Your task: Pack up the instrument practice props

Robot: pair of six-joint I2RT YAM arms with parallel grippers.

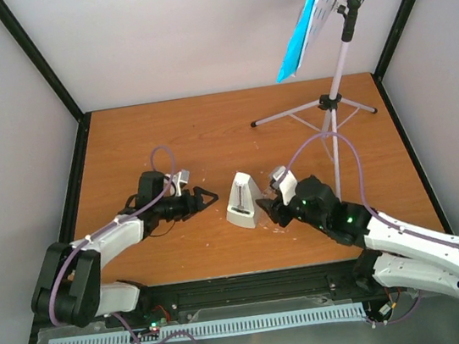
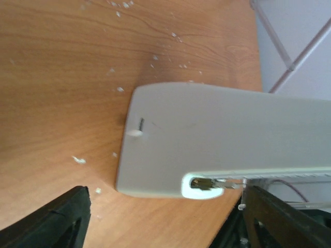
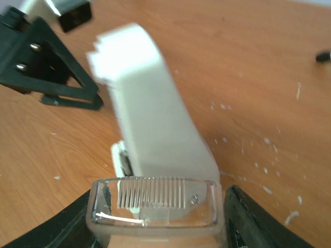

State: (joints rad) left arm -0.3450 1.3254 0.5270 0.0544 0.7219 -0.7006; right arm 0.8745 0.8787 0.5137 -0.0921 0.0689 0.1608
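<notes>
The small white metronome (image 1: pixel 242 200) stands mid-table; it also shows in the left wrist view (image 2: pixel 207 139) and the right wrist view (image 3: pixel 150 129). My right gripper (image 1: pixel 269 209) is at its right side, and its fingers (image 3: pixel 248 222) press close on both sides of the clear cover (image 3: pixel 155 206). My left gripper (image 1: pixel 205 198) is open just left of the metronome, not touching it; its fingers (image 2: pixel 51 222) stand wide apart. The white music stand (image 1: pixel 338 80) stands at the back right on tripod legs, with blue and white sheet-music pages (image 1: pixel 310 15) on its desk.
The orange tabletop (image 1: pixel 164 130) is walled by black frame posts and white panels. A stand leg (image 1: pixel 290 114) reaches left across the back of the table. A purple cable (image 1: pixel 312 147) loops above my right arm. White specks dot the wood.
</notes>
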